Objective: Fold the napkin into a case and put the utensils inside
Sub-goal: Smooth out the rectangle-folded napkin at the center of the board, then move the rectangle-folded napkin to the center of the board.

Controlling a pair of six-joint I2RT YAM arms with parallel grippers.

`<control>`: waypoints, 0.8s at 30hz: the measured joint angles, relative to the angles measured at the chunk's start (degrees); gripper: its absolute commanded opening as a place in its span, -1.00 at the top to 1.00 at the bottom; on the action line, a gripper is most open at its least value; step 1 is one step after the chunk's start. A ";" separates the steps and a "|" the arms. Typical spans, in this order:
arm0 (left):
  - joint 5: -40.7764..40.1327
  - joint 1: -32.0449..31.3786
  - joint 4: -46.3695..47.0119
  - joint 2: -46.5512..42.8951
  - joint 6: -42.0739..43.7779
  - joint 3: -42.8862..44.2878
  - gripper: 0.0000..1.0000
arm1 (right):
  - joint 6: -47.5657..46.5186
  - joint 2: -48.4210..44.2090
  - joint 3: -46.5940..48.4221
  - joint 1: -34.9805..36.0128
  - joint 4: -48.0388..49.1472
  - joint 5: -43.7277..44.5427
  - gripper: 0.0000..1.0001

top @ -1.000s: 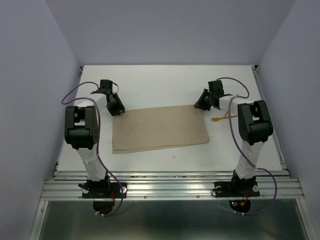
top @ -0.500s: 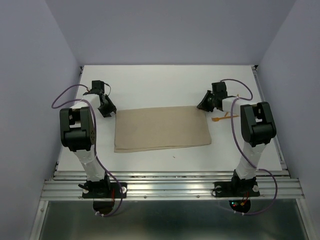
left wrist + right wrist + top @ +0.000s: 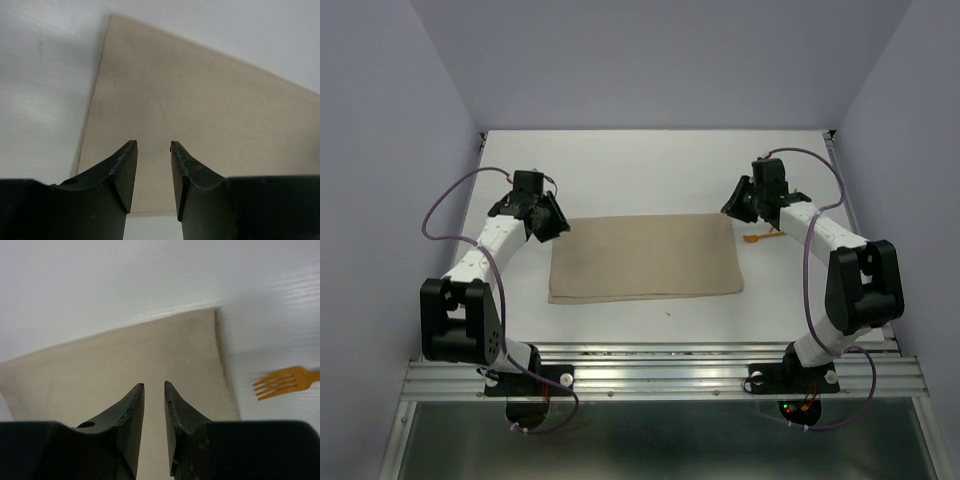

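The left gripper (image 3: 152, 145) is shown with jaws parted by a narrow gap and nothing held, poised at the far left corner of the napkin (image 3: 645, 257). The right gripper (image 3: 154, 385), slightly parted and empty, is poised at the napkin's far right corner. The napkin is laid flat on the table (image 3: 650, 165). An orange fork (image 3: 282, 383) is seen just beyond the napkin's right edge.

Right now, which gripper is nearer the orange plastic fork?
Right. The right gripper is at the tan cloth napkin's far right corner, beside the fork; the left gripper is at its far left corner.

Open table (image 3: 650, 165) rings the flat napkin (image 3: 645, 258); a fork (image 3: 284, 382) lies beside its right edge.
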 measured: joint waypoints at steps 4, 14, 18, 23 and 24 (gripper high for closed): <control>1.60 -1.84 -2.03 -4.22 -3.30 -9.46 0.12 | 0.20 -4.42 -5.11 5.09 -1.16 0.98 0.42; 2.32 -2.23 -4.13 -7.34 -10.88 -19.32 0.13 | 2.69 -11.21 -18.93 8.94 -6.03 4.11 0.46; 2.62 -2.45 -2.01 -3.56 -11.39 -20.33 0.14 | 3.43 -11.56 -21.79 8.94 -6.14 5.81 0.48; 3.54 -2.47 -0.76 -1.40 -11.50 -19.61 0.14 | 4.33 -10.64 -22.86 8.94 -4.92 7.19 0.50; 3.54 -2.45 -0.83 -1.09 -11.34 -19.37 0.14 | 4.48 -10.40 -22.77 8.94 -4.48 7.19 0.50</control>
